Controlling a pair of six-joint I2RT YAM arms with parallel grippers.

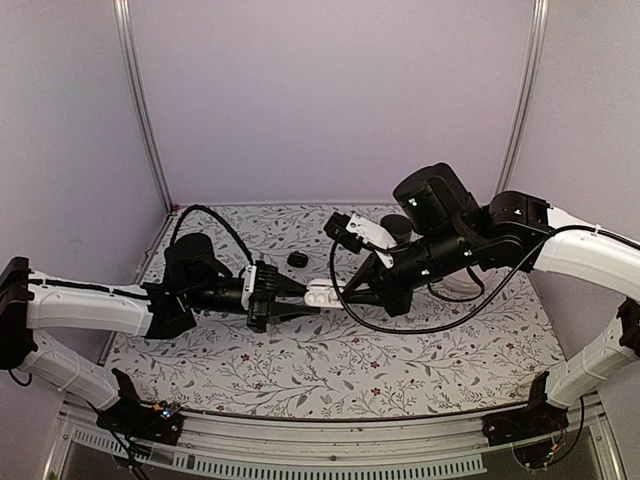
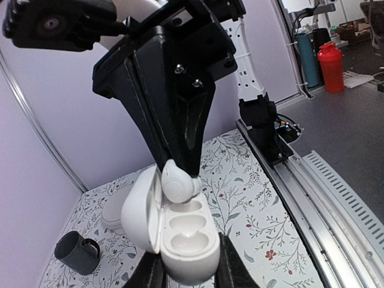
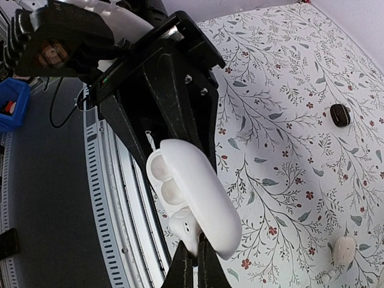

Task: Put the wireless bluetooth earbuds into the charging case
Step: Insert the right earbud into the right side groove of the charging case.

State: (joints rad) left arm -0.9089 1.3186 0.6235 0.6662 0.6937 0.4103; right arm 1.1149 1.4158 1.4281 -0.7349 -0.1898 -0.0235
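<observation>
With left gripper (image 1: pixel 303 297), clenches the open charging case (image 1: pixel 322 294) by its lower body, lifted above the flowered table (image 1: pixel 400 370) near the middle. With right gripper (image 1: pixel 347 295), just to the right, pinches one white earbud (image 2: pixel 177 183) at the socket next to the lid. Shows also a second earbud (image 3: pixel 343 249) lying on the table, well apart from the case.

I get soft, even light from above, no hard shadows on the bench (image 1: pixel 300 370). Wrist views curve at the edges; white charging case (image 2: pixel 189 255) slightly overexposed, far background a bit soft.
</observation>
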